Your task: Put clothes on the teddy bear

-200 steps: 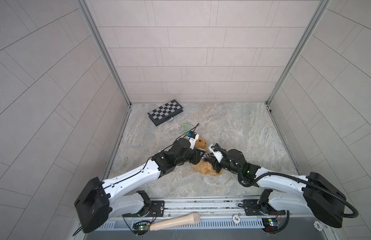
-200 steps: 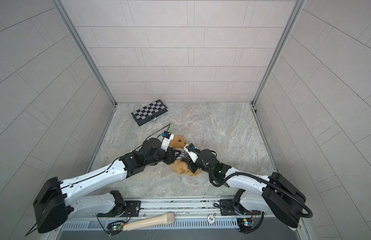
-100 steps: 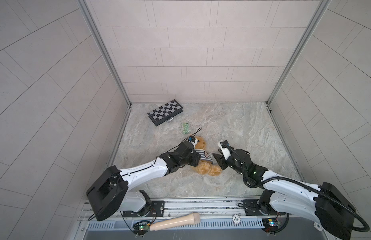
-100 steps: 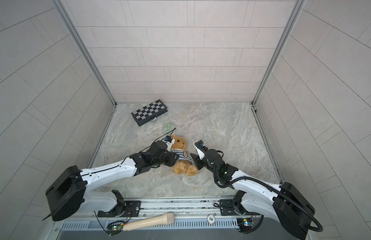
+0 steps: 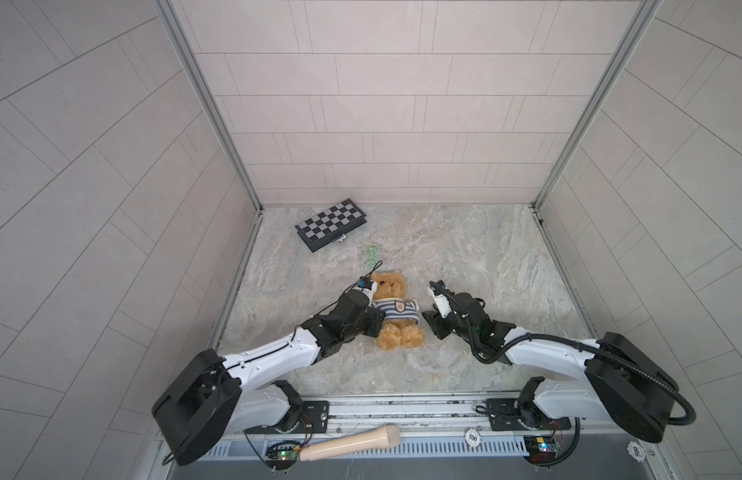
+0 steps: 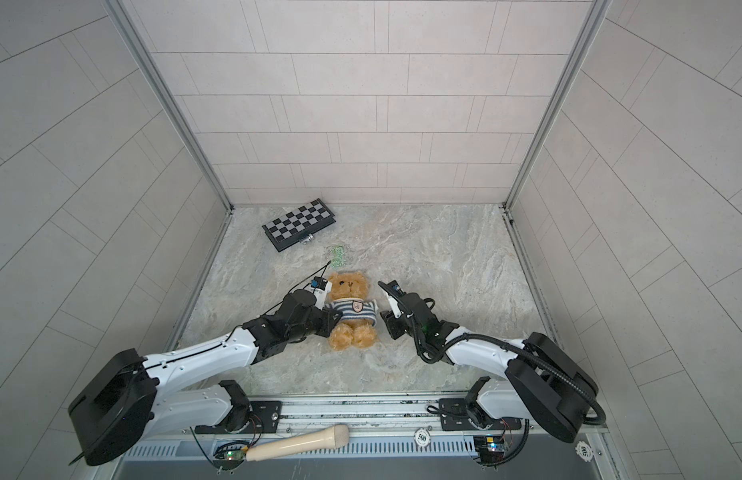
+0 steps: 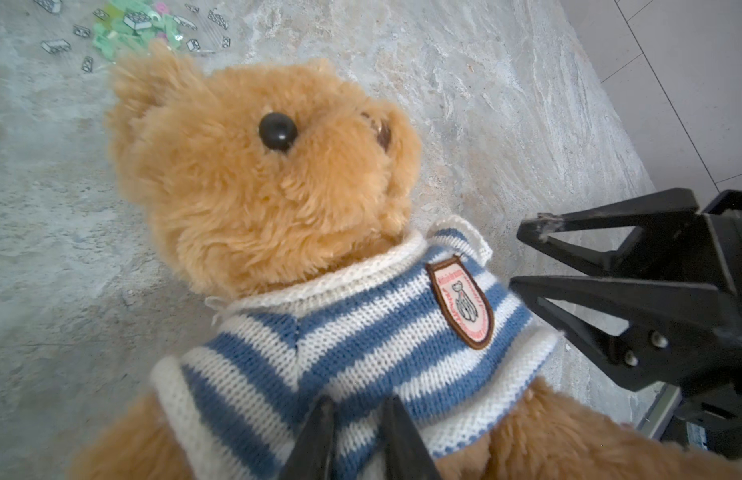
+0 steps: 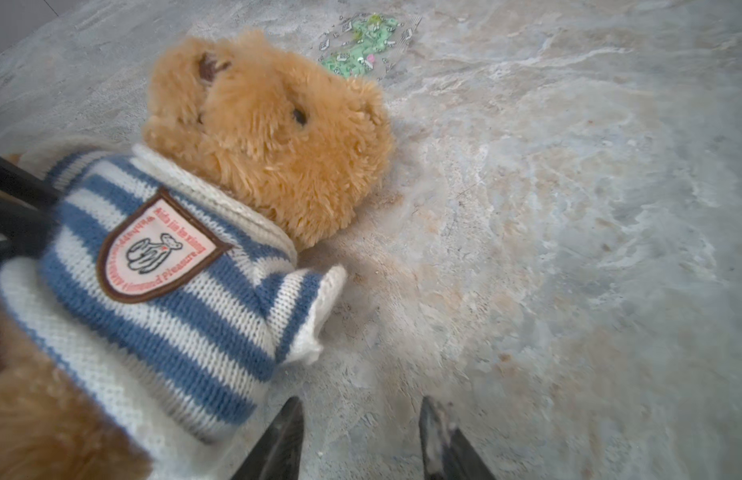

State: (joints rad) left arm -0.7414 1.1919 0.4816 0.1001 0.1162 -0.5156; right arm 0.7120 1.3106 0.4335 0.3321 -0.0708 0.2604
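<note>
A teddy bear (image 5: 392, 307) lies on its back on a marbled tabletop (image 5: 485, 257), between 2 robot pincers. It wears a blue and white striped knit sweater (image 7: 361, 345) with a shield badge on the chest.

The left pincer (image 7: 359, 405) sits on the sweater's lower hem. Its jaws are narrowed with knit showing between them, but whether they actually pinch it cannot be told. The right pincer (image 8: 361, 403) is released and grasps nothing. Bare tabletop shows between its jaws, and the bear's sleeve (image 8: 311, 307) lies just beside it. No paw shows at that cuff.

The bear looks light, soft and squashy, so it would likely slide or roll if tugged from 1 side. The knit looks stretchy and easy to snag. The hem and the cuff edge seem the best places to take hold, with the other pincer steadying the body.
</note>
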